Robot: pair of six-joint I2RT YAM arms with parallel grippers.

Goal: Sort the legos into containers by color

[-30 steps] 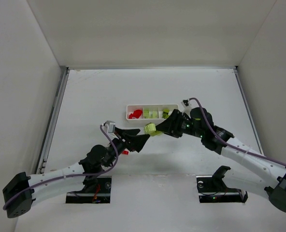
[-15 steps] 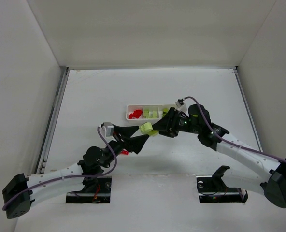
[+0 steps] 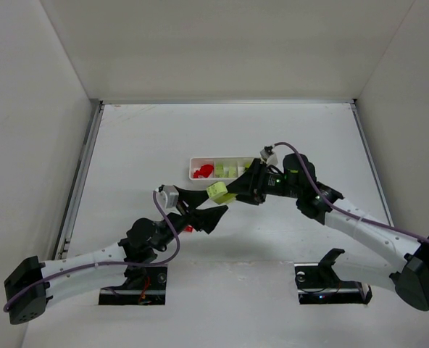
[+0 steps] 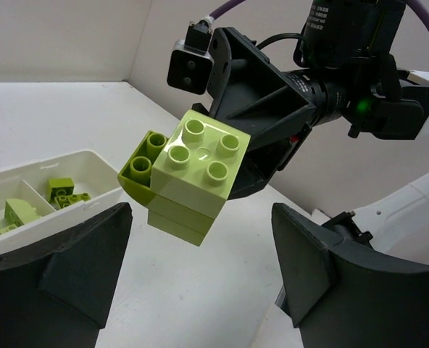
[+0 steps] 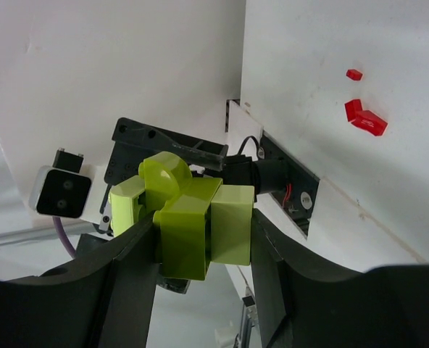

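I count two arms on my rig, the left arm [image 3: 91,259] and the right arm [image 3: 359,226], with one gripper apiece: the left gripper [image 3: 211,205] and the right gripper [image 3: 224,193]. One tray [image 4: 62,217], three compartments. One green clump [image 4: 193,174]; I make out three bricks in it, two pale and one darker. Green bricks [image 4: 59,188] lie in two compartments, at least two in each. One red heap [image 3: 203,171] sits in the left compartment; I cannot count its pieces. On the table [image 3: 142,145] I see two loose red bits [image 5: 365,118], the larger perhaps two bricks touching.
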